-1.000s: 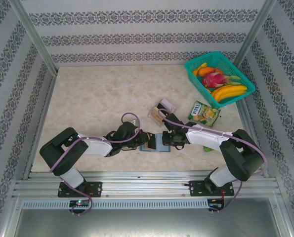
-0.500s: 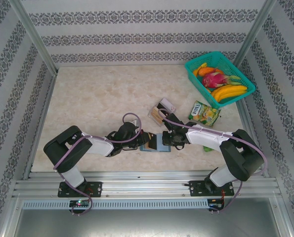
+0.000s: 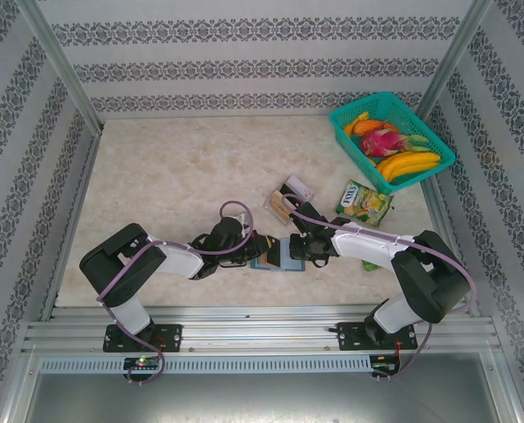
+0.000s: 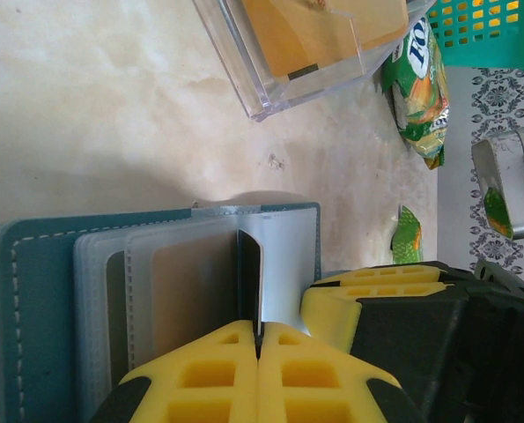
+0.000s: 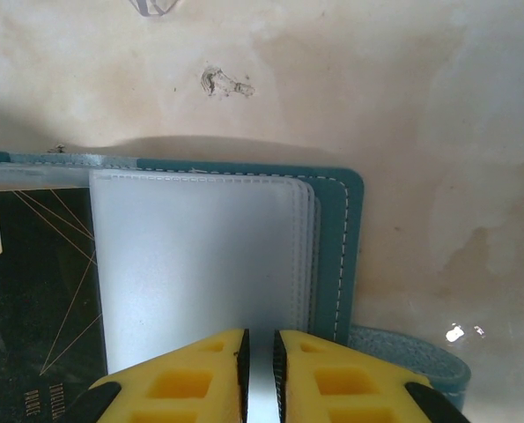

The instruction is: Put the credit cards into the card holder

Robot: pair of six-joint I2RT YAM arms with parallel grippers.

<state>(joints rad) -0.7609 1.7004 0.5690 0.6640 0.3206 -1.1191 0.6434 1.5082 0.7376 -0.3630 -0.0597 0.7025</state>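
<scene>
The teal card holder (image 3: 279,257) lies open near the table's front edge, between both grippers. My left gripper (image 3: 256,250) is shut on a black credit card (image 4: 248,278) that stands edge-on over the holder's frosted sleeves (image 4: 187,291), beside the teal cover (image 4: 33,308). My right gripper (image 5: 260,352) has its fingertips on the top sleeve (image 5: 200,264) with a narrow gap between the jaws and nothing visibly pinched. A black card with gold lines (image 5: 33,300) shows left of that sleeve. A tan-gold card (image 4: 314,31) sits in the clear tray (image 4: 244,88).
The clear tray (image 3: 288,198) stands just behind the grippers. A green-yellow snack packet (image 3: 364,201) lies to its right, and a teal basket of fruit (image 3: 392,141) fills the back right corner. The right gripper's yellow fingers (image 4: 376,300) are close beside the held card.
The left arm's elbow has shifted slightly to the right. Both grippers, the card and the card holder sit where they were.
</scene>
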